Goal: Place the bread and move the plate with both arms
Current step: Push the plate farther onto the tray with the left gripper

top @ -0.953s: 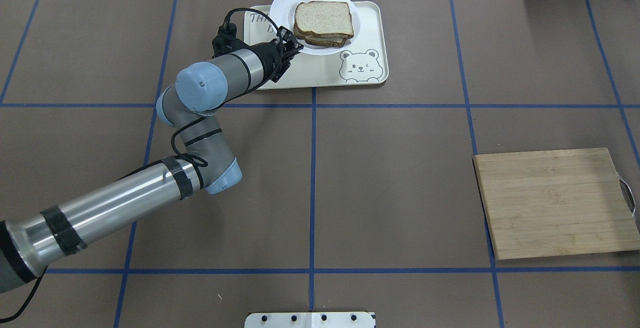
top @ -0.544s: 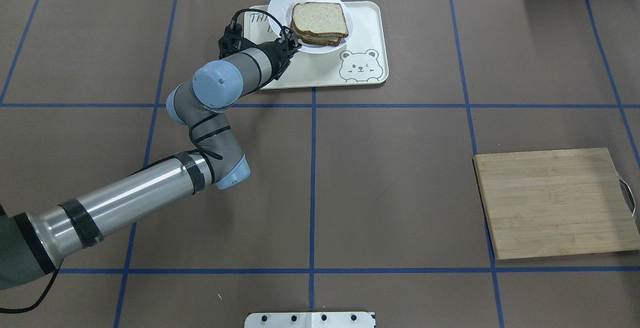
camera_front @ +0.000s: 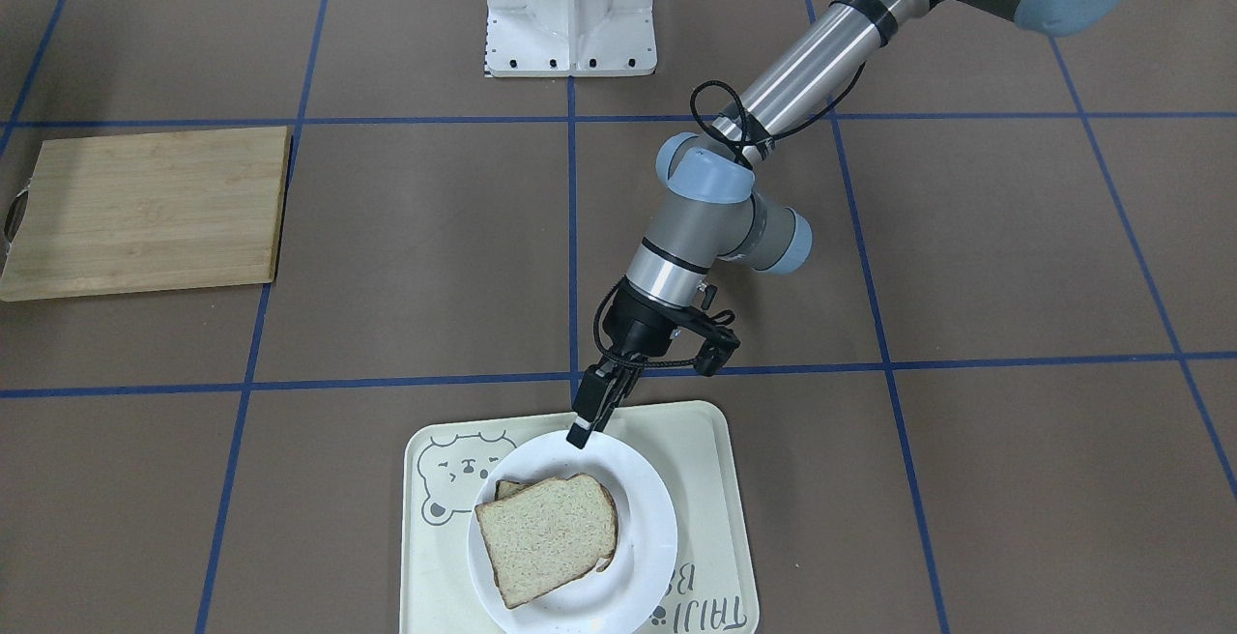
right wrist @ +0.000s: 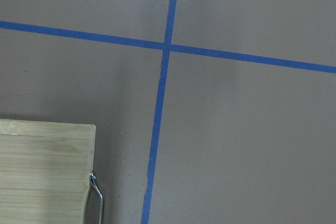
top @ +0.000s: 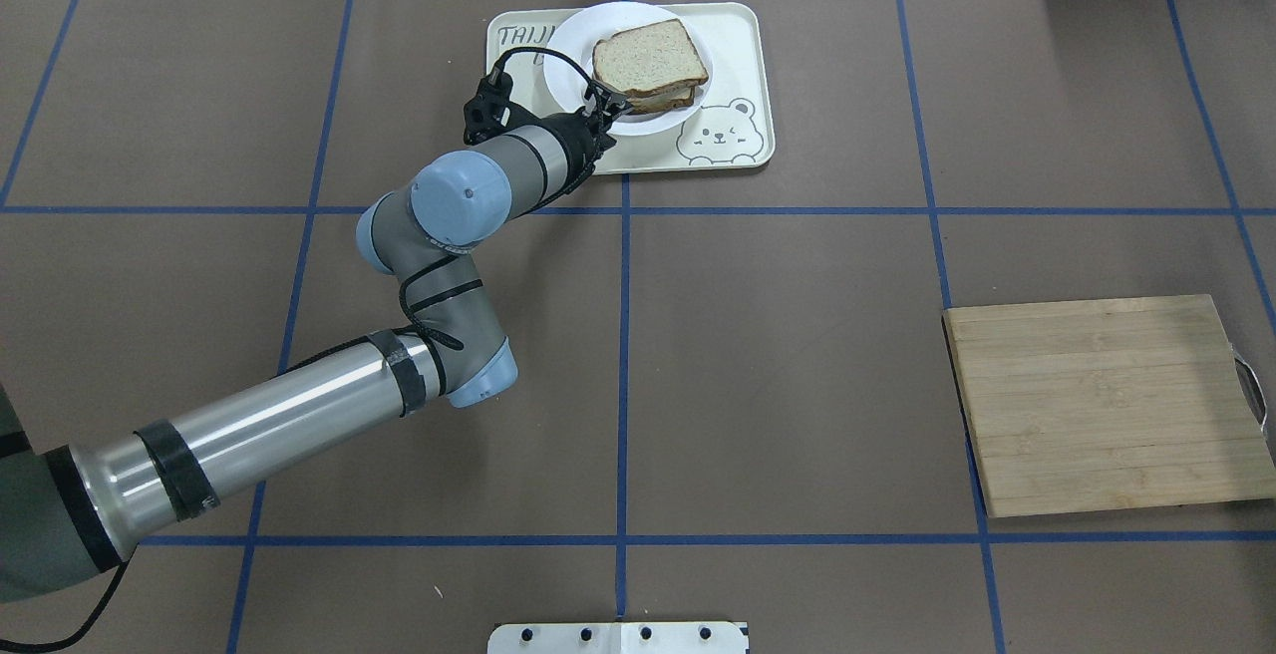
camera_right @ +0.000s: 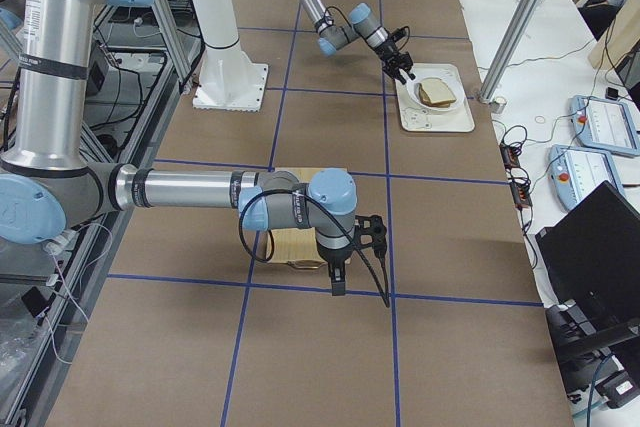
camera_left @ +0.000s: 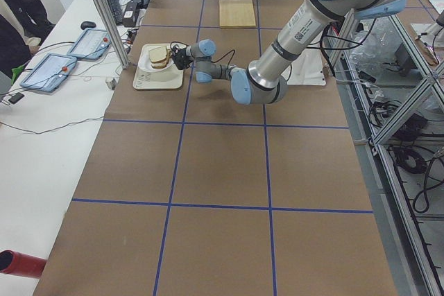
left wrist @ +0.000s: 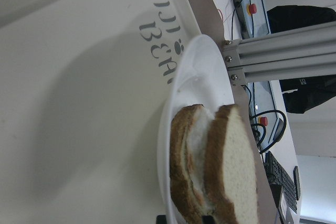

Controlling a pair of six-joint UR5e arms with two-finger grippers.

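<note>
The white plate (top: pixel 573 71) sits over the cream bear tray (top: pixel 733 141) at the table's far middle. It carries a stack of bread (top: pixel 650 58) with a plain slice on top. My left gripper (top: pixel 604 108) is opening at the plate's near rim; the front view shows its fingertips (camera_front: pixel 581 431) at the rim of the plate (camera_front: pixel 638 499). The left wrist view shows the plate (left wrist: pixel 194 66) and the bread (left wrist: pixel 231 171) side-on, close up. My right gripper (camera_right: pixel 338 282) shows only in the exterior right view, hanging by the cutting board; I cannot tell if it is open or shut.
A bamboo cutting board (top: pixel 1107 405) with a metal handle lies at the right side, also in the right wrist view (right wrist: pixel 42 171). The robot's white base plate (camera_front: pixel 570 6) is at the near table edge. Blue tape lines cross the brown table.
My left arm has swung to the right and drawn the plate with the bread back toward me, from overhanging the tray's far edge to fully over the tray. The plate has turned slightly.
</note>
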